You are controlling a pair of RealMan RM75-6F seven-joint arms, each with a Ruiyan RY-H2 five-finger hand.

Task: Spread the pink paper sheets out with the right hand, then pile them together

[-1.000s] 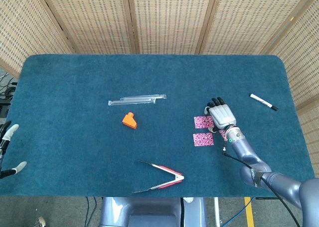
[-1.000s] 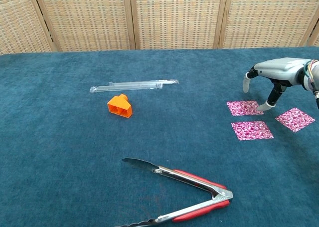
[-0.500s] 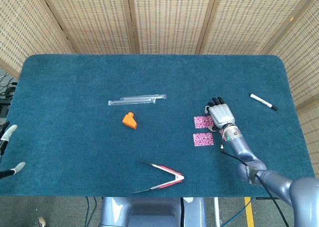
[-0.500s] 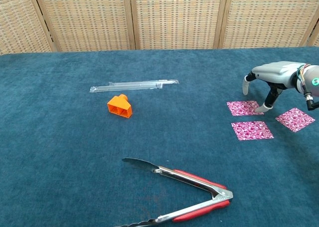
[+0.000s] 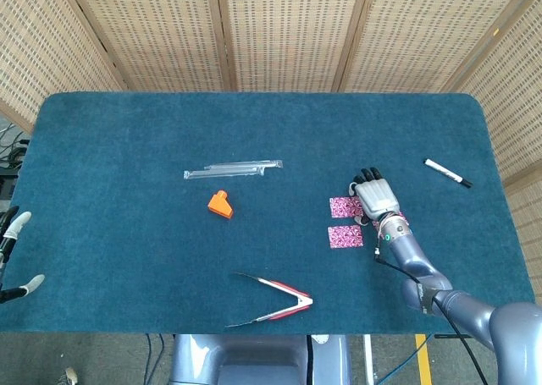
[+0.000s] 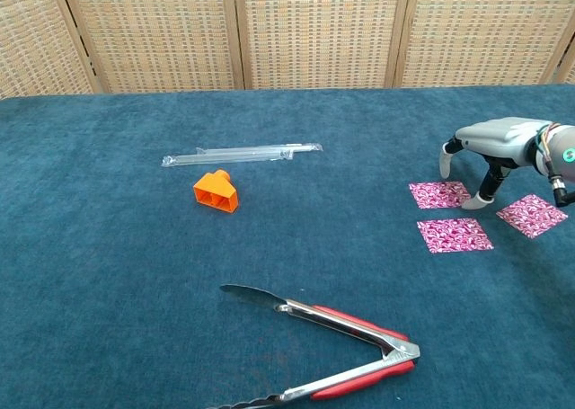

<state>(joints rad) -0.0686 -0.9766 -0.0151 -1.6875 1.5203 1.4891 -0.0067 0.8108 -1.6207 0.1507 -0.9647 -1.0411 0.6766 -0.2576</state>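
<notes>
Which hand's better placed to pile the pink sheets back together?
Right. The right hand hovers over the three spread pink sheets, fingertips by the far one. The left hand sits off the table's opposite edge.

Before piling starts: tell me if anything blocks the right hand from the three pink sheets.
Nothing visible does. The right hand hangs over the pink sheets, which lie apart on bare cloth. The tongs and orange block lie well off to the side.

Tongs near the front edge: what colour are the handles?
Red, on silver metal arms. The tongs show best in the chest view.
</notes>
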